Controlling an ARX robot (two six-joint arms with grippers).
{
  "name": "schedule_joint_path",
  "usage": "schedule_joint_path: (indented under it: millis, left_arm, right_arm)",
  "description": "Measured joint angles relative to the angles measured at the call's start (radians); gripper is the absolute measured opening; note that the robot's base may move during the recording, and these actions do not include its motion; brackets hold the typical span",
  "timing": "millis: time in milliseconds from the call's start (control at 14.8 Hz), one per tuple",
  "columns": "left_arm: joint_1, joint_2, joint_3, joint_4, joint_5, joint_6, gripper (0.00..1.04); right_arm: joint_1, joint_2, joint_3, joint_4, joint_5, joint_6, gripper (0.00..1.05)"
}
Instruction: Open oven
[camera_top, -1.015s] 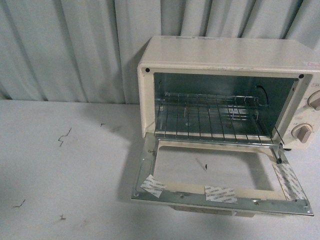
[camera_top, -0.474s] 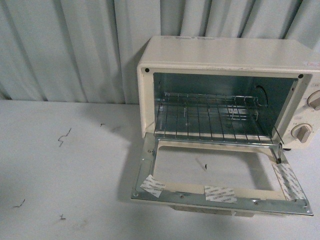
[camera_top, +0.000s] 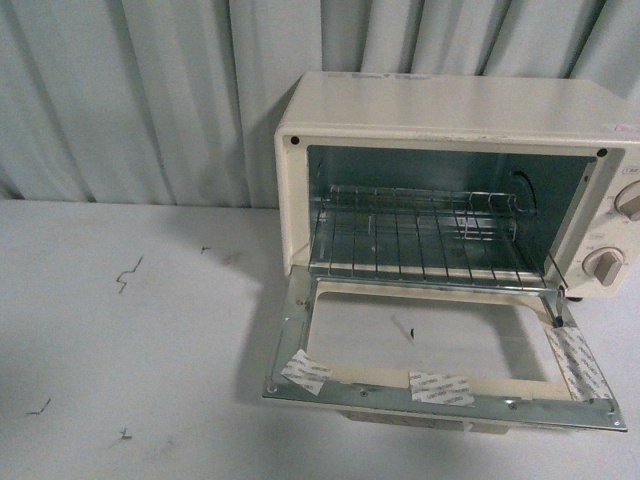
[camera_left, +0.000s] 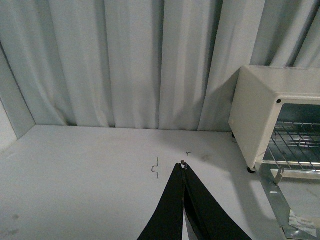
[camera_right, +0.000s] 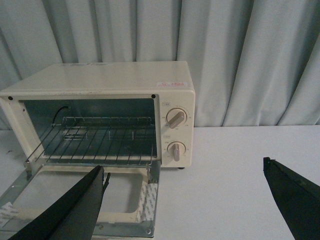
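The oven (camera_top: 450, 130), a boxy cream-white body with smooth sides, stands at about 2 o'clock on the white table (camera_top: 130, 340), near the pleated grey curtain (camera_top: 130, 90). Its door (camera_top: 440, 385) lies fully down, a metal frame around a window, with pieces of tape on it. Inside, a thin wire rack (camera_top: 420, 245) shines. Two round knobs (camera_right: 175, 135) are on its panel. The left gripper (camera_left: 184, 167) is closed, its dark fingers pressed together. The right gripper (camera_right: 185, 175) is wide apart.

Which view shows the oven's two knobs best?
The right wrist view: both knobs face the camera whole. The front view cuts them at its edge; the left wrist view shows only the oven corner.
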Motion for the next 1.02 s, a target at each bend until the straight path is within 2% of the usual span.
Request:
schedule_joint_path:
  millis: [68,203,609,677,1015]
  left_arm:
    - [0.0,-0.018,0.0,-0.027,0.0,0.0,0.02]
    - [0.0,-0.14,0.0,-0.192,0.003,0.0,0.02]
    - [0.0,-0.171,0.0,-0.182,0.002,0.0,0.02]
    - [0.0,-0.171,0.0,-0.182,0.002,0.0,0.06]
    - [0.0,-0.171,0.0,-0.182,0.002,0.0,0.71]
  right_arm:
    - [0.0,0.0,0.0,0.0,0.0,0.0,0.98]
    - [0.0,0.0,0.0,0.0,0.001,0.0,0.98]
    - [0.0,0.0,0.0,0.001,0.0,0.0,0.98]
    - [0.0,0.0,0.0,0.0,0.0,0.0,0.98]
    - [0.0,0.0,0.0,0.0,0.0,0.0,0.98]
